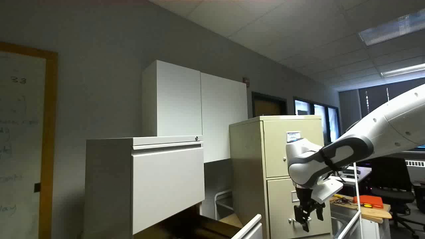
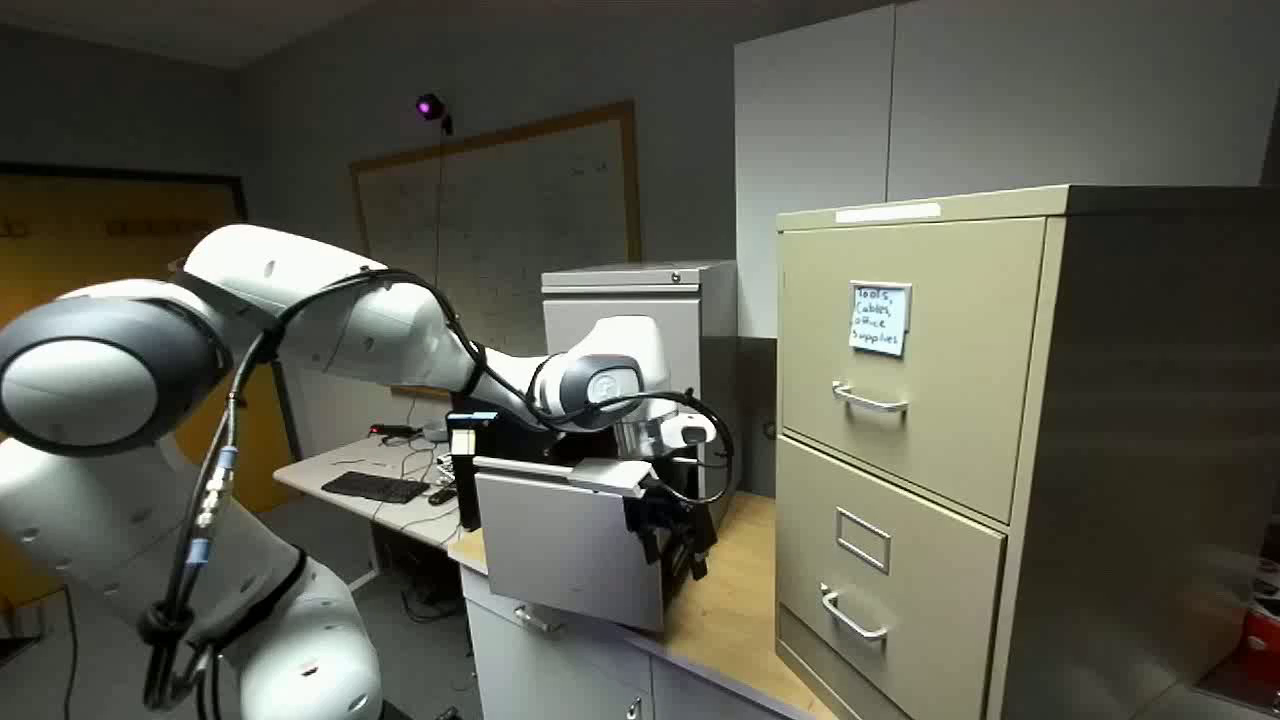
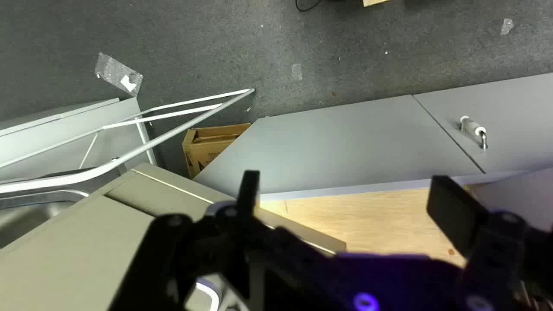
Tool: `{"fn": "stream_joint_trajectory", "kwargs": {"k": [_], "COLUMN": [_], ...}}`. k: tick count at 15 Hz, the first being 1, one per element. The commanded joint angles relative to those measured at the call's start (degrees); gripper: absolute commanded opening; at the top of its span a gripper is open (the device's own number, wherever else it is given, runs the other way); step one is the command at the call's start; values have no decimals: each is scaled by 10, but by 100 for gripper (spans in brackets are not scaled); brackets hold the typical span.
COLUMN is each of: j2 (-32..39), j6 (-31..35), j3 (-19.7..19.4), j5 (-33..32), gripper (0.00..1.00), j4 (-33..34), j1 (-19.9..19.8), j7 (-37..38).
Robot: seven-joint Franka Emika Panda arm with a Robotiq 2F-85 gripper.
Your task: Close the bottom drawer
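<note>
The bottom drawer of the pale grey-white cabinet (image 1: 109, 186) is pulled out. In an exterior view its dark inside and the top edge of its front (image 1: 249, 229) show at the lower border. In an exterior view its flat front (image 2: 560, 545) faces the camera, below my wrist. Part of it also shows at the right edge of the wrist view (image 3: 522, 196). My gripper (image 1: 312, 220) points down, with its fingers apart and nothing between them. In an exterior view my gripper (image 2: 675, 562) overlaps the right end of the drawer front; I cannot tell whether they touch. The wrist view shows both open fingers (image 3: 345, 177).
A beige filing cabinet (image 2: 910, 400) with metal handles stands close beside my gripper. A wooden countertop (image 3: 367, 220) lies below, over grey cupboard doors (image 3: 345, 142). A white metal rail (image 3: 173, 138) stands beside the beige cabinet. A desk with a keyboard (image 2: 375, 487) is behind the arm.
</note>
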Motion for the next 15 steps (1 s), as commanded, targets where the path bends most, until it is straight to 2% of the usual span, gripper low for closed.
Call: {"fn": "stream_joint_trajectory", "kwargs": {"k": [1,10,15], "j2": [0,0,1], "j6": [-2,0,5], "j3": [-6,-7,-5], "j5": [-3,-1,21], "gripper": [100,100,100], "j4": [1,2,5], "j1": [7,7,28], "j7": [2,1,-10]}}
